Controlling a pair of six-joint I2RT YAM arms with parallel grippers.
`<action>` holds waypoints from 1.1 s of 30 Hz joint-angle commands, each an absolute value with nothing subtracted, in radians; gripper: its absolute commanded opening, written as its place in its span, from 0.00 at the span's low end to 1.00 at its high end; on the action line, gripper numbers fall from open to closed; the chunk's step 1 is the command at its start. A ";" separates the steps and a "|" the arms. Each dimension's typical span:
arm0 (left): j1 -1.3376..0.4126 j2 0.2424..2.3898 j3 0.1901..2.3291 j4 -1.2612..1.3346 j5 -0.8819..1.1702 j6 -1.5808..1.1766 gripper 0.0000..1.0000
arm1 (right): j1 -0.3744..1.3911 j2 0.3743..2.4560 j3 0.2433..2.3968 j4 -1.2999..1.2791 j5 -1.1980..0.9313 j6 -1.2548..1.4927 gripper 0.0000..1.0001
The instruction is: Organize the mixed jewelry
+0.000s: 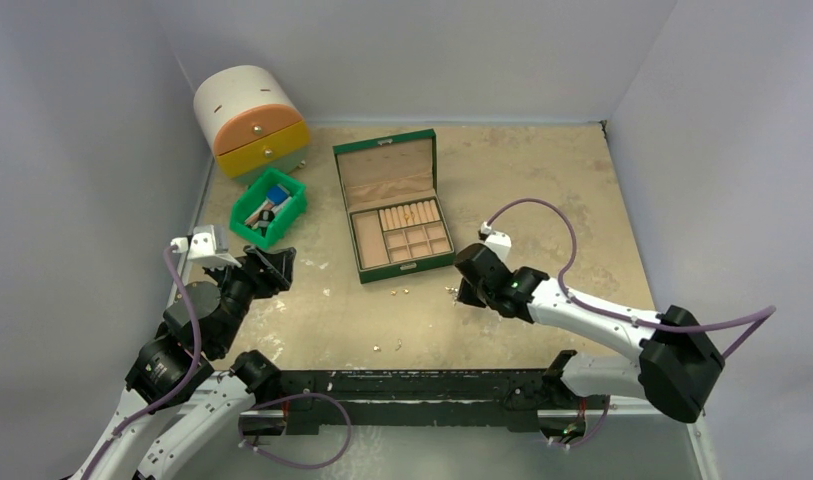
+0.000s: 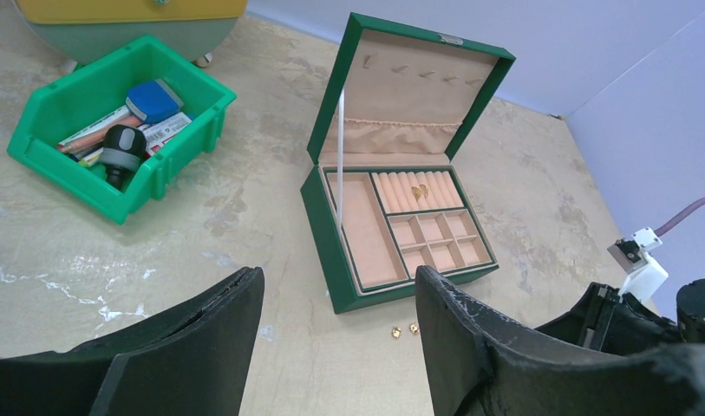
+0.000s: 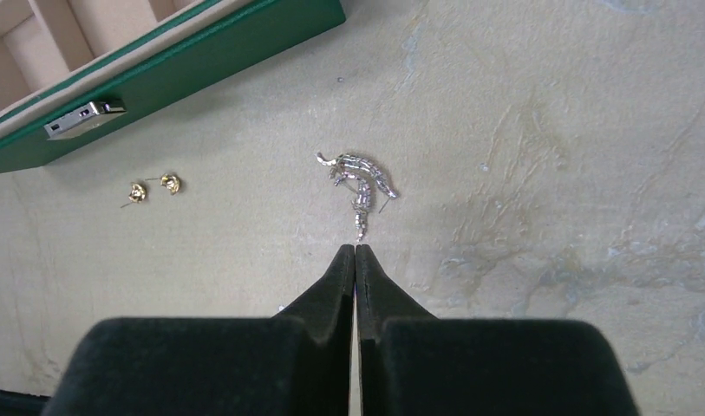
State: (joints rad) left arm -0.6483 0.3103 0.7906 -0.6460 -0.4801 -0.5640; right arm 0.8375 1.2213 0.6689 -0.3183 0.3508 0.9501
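The left gripper [image 1: 273, 268] is held above the table [image 1: 542, 200] with its fingers [image 2: 201, 347] spread wide and nothing between them. Ahead of it and to its left, a green plastic bin [image 2: 71, 173] of oddments is seen, and beyond that a round drawer unit [image 1: 247, 120]. Straight ahead of the same gripper, a green jewelry box [image 1: 397, 205] is stood open, its lid upright. A small gold piece [image 2: 420, 191] is lodged in the ring rolls. A pair of gold studs [image 2: 403, 330] is lain on the table just in front of the box, between the two grippers. Two more gold bits [image 1: 387, 346] are scattered nearer the arm bases. Silver earrings [image 3: 362, 178] are tangled together just beyond the tips of the right gripper [image 3: 355, 253]. Its fingers are pressed together on nothing, and they do not touch the earrings. The box's clasp [image 3: 75, 121] is seen ahead of this gripper to its left.
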 commanded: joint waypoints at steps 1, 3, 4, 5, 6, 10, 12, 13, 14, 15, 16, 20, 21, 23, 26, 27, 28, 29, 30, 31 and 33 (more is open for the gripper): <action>-0.650 0.312 0.792 -0.607 -0.485 -0.569 0.64 | 0.842 1.190 0.709 -0.388 0.427 0.969 0.03; -0.648 0.310 0.789 -0.607 -0.485 -0.569 0.64 | 0.842 1.201 0.715 -0.390 0.423 0.968 0.16; -0.649 0.308 0.790 -0.607 -0.485 -0.568 0.64 | 0.842 1.211 0.719 -0.389 0.415 0.958 0.18; -0.649 0.308 0.790 -0.607 -0.486 -0.568 0.64 | 0.841 1.221 0.725 -0.386 0.421 0.951 0.19; -0.649 0.309 0.790 -0.608 -0.486 -0.568 0.64 | 0.842 1.232 0.730 -0.380 0.428 0.941 0.20; -0.649 0.305 0.790 -0.609 -0.489 -0.568 0.64 | 0.837 1.303 0.746 -0.345 0.438 0.882 0.28; -0.649 0.305 0.790 -0.609 -0.489 -0.569 0.64 | 0.830 1.317 0.733 -0.320 0.429 0.860 0.28; -0.649 0.305 0.789 -0.609 -0.489 -0.569 0.64 | 0.825 1.324 0.726 -0.308 0.420 0.850 0.28; -0.648 0.305 0.790 -0.609 -0.489 -0.569 0.64 | 0.821 1.330 0.719 -0.297 0.411 0.841 0.28; -0.649 0.306 0.790 -0.609 -0.490 -0.569 0.64 | 0.818 1.335 0.713 -0.286 0.403 0.833 0.28; -0.649 0.307 0.790 -0.609 -0.489 -0.569 0.64 | 0.816 1.338 0.706 -0.275 0.393 0.825 0.28; -0.649 0.309 0.791 -0.609 -0.491 -0.569 0.65 | 0.813 1.357 0.692 -0.255 0.373 0.812 0.27; -0.649 0.310 0.792 -0.609 -0.491 -0.568 0.64 | 0.813 1.361 0.689 -0.252 0.373 0.810 0.27; -0.649 0.309 0.792 -0.609 -0.491 -0.570 0.64 | 0.812 1.371 0.683 -0.245 0.368 0.805 0.27; -0.649 0.311 0.792 -0.609 -0.490 -0.570 0.64 | 0.809 1.390 0.680 -0.237 0.357 0.802 0.26; -0.648 0.311 0.791 -0.609 -0.491 -0.571 0.64 | 0.809 1.399 0.680 -0.235 0.356 0.802 0.25; -0.648 0.311 0.792 -0.609 -0.491 -0.569 0.64 | 0.810 1.403 0.680 -0.234 0.356 0.801 0.25; -0.648 0.312 0.792 -0.609 -0.492 -0.570 0.64 | 0.810 1.407 0.678 -0.230 0.352 0.801 0.24; -0.649 0.312 0.791 -0.609 -0.492 -0.571 0.65 | 0.810 1.410 0.677 -0.228 0.353 0.800 0.24; -0.650 0.313 0.792 -0.609 -0.492 -0.570 0.65 | 0.809 1.414 0.674 -0.226 0.354 0.799 0.24; -0.649 0.316 0.792 -0.609 -0.491 -0.571 0.65 | 0.808 1.423 0.672 -0.225 0.356 0.800 0.24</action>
State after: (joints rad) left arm -0.6483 0.3103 0.7891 -0.6460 -0.4805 -0.5644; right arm 0.8143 1.4155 0.6811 -0.2436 0.3485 0.8116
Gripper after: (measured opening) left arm 0.646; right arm 0.244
